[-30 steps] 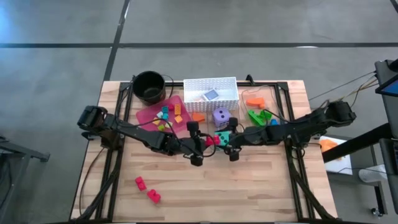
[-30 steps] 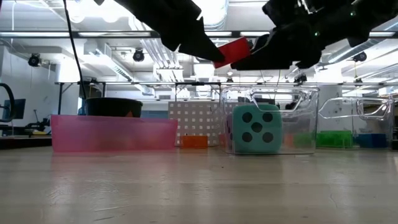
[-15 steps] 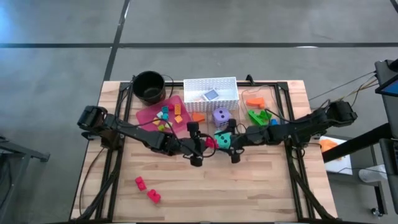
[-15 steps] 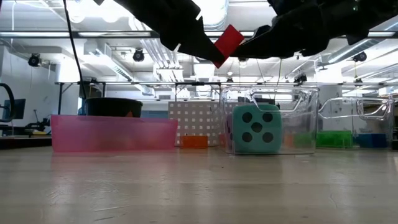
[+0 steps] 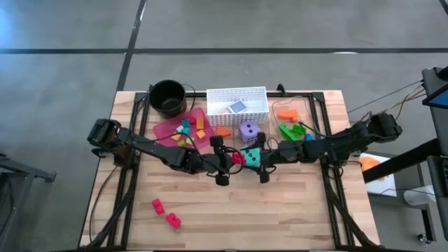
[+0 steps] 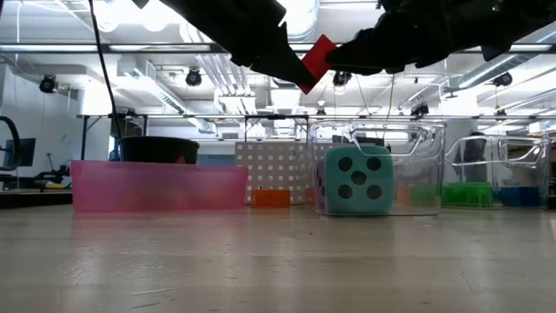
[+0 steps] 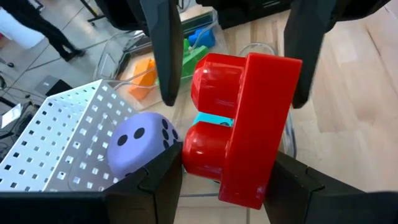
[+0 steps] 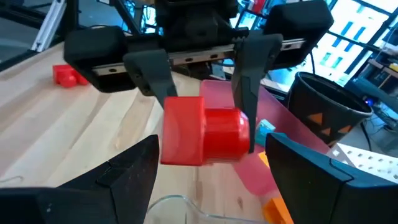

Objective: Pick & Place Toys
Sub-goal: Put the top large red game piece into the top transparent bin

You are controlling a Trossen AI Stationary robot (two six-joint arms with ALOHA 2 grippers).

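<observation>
A red brick (image 5: 236, 159) with two round studs hangs above the table's middle, and my left gripper (image 5: 232, 162) is shut on it. My right gripper (image 5: 248, 160) faces it from the table's right, open. Its fingers (image 7: 163, 62) stand on either side of the brick (image 7: 249, 124), and I see no touch. The brick (image 6: 320, 59) is tilted, one corner down. Under the two grippers a teal die (image 6: 353, 181) rests on the table, and a purple die (image 5: 248, 131) lies just beyond it. My left gripper pinches the red brick between its two fingers, one on a round stud (image 7: 194, 148) and the other on the flat underside (image 7: 268, 177). The fingers come slanting down from the table's left. The brick is clear of the table, tilted.
A clear tub (image 6: 408, 148) surrounds the teal die. At the back stand a pink tray (image 5: 166, 129) of small bricks, a white perforated basket (image 5: 236, 102) and a black pot (image 5: 168, 96). Green (image 5: 290, 130) and orange (image 5: 285, 113) bricks lie to the right, and two red bricks (image 5: 164, 213) near the front left.
In my left gripper's hold the red brick has tipped from nearly level to slanted, with one corner down, and it sits slightly higher. My right gripper has tipped its fingers upward beside the brick. Neither gripper has opened or shut.
</observation>
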